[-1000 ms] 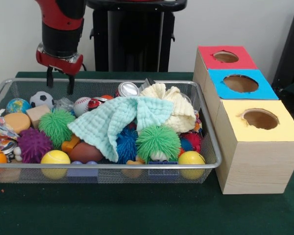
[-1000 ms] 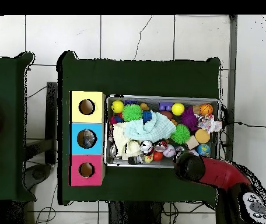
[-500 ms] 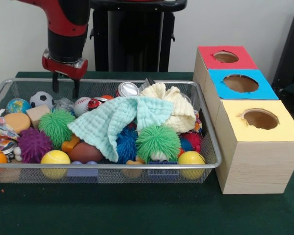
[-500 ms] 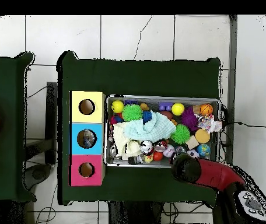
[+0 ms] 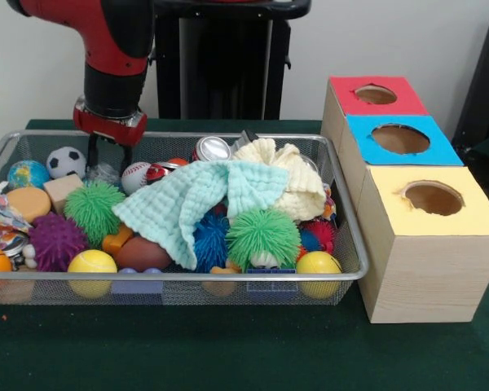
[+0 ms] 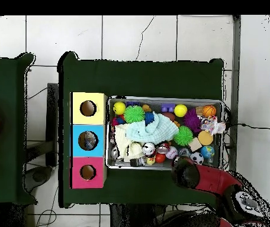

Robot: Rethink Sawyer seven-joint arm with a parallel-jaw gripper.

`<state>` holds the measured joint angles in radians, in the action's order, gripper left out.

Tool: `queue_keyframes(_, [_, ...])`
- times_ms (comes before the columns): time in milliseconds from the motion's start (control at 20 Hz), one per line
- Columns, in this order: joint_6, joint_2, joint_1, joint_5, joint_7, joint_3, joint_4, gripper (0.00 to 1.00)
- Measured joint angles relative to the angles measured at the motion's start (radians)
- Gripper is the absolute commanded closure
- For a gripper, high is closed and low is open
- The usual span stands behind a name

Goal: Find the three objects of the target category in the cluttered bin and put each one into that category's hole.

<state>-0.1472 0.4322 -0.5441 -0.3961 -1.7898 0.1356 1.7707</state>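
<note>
A wire mesh bin point(image 5: 187, 277) holds several toys. Among them are a soccer ball point(image 5: 65, 160), a baseball point(image 5: 136, 175), a globe ball point(image 5: 28, 173), green spiky balls point(image 5: 94, 209) and a purple one point(image 5: 57, 240). My gripper point(image 5: 109, 159) hangs open over the bin's back left part, between the soccer ball and the baseball, with a clear plastic ball between its fingers. Right of the bin stands a box with a red hole point(image 5: 375, 94), a blue hole point(image 5: 400, 138) and a yellow hole point(image 5: 433, 198). In the overhead view the red arm point(image 6: 190, 172) covers the gripper at the bin's lower edge.
A mint cloth point(image 5: 200, 199) and a cream cloth point(image 5: 285, 175) cover the bin's middle, with a metal can point(image 5: 212, 149) behind them. Yellow balls point(image 5: 91, 265) lie at the front rim. In the overhead view a second table point(image 6: 1, 130) stands at the left.
The gripper has moved lower over the bin's back part. The soccer ball, which it partly hid before, now shows in full.
</note>
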Motion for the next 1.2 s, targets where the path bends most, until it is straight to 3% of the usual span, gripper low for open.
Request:
queue_keyframes(500, [0.029, -0.011, 0.008, 0.000, 0.000, 0.012, -0.002, 0.00])
queue_keyframes(550, [0.038, -0.014, 0.010, 0.000, 0.000, 0.016, -0.003, 1.00])
queue_keyframes(1200, [0.063, -0.018, 0.010, 0.000, 0.000, 0.021, -0.001, 1.00])
